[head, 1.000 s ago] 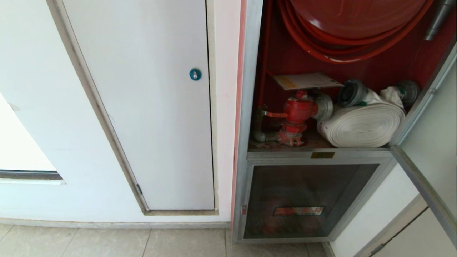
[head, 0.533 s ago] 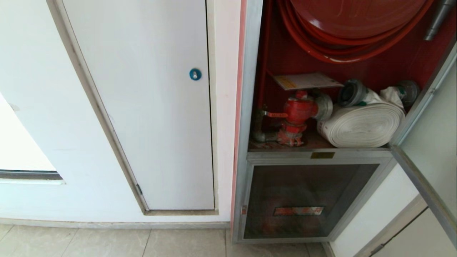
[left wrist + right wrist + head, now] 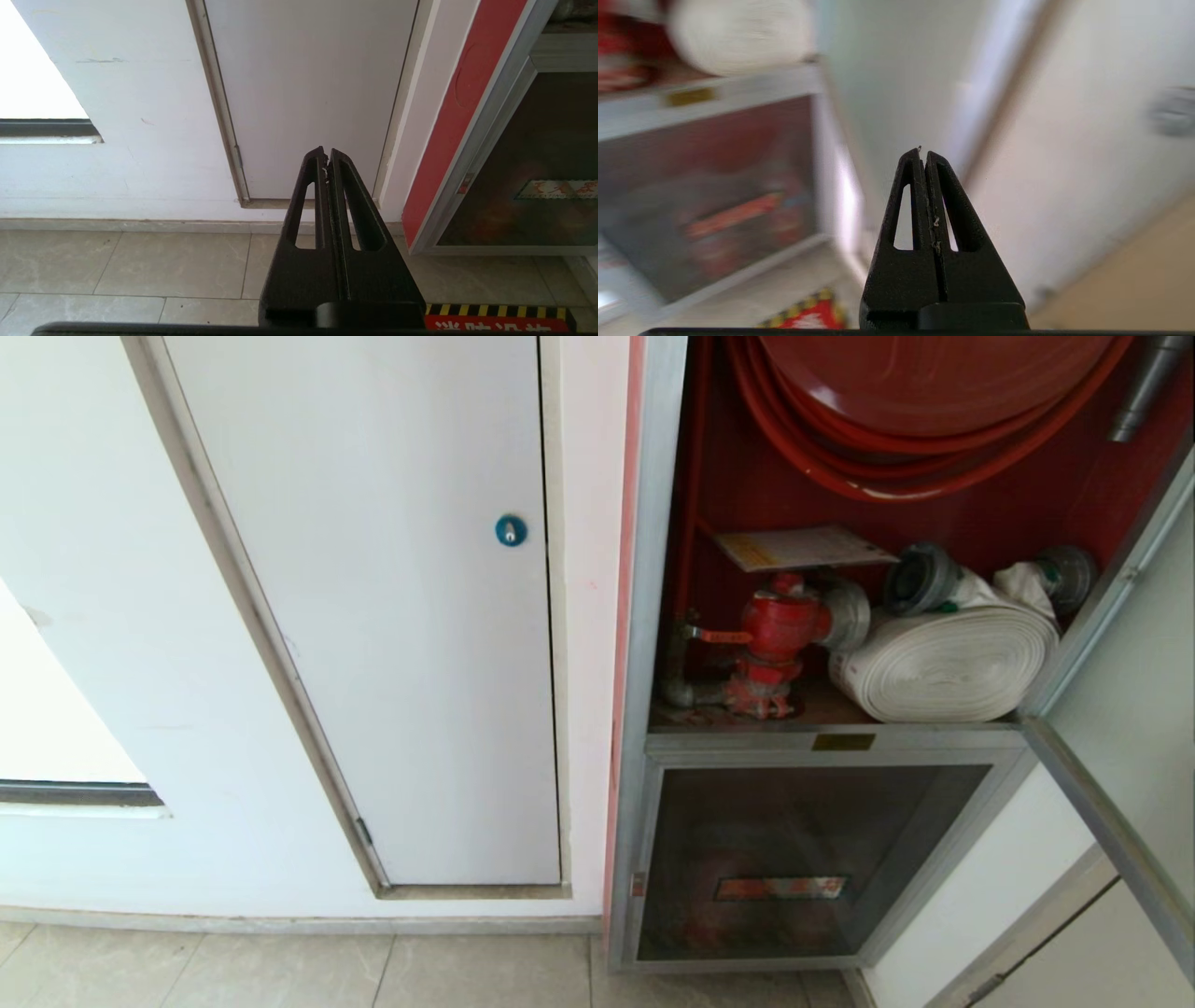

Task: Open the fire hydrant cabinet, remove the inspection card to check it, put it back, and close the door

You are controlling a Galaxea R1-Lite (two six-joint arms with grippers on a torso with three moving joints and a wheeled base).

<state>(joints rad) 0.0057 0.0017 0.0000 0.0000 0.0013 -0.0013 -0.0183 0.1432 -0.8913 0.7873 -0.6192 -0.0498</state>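
Observation:
The fire hydrant cabinet (image 3: 653, 569) stands open, red inside. Its door (image 3: 1139, 691) is swung out to the right, white inner face showing. The inspection card (image 3: 803, 549) lies flat on top of the red valve (image 3: 780, 630), beside the white rolled hose (image 3: 948, 663) and under the red hose reel (image 3: 934, 383). Neither gripper shows in the head view. My right gripper (image 3: 923, 156) is shut and empty, low in front of the door (image 3: 887, 93), with the hose (image 3: 738, 37) off to one side. My left gripper (image 3: 326, 156) is shut and empty, parked low, pointing at the white panel (image 3: 308, 93).
A white flush panel (image 3: 392, 616) with a round blue lock (image 3: 511, 530) fills the wall left of the cabinet. Below the open compartment is a smaller glass panel (image 3: 803, 859) with a red label. A red, hazard-striped floor marking (image 3: 808, 317) lies before the cabinet on beige tiles (image 3: 117, 266).

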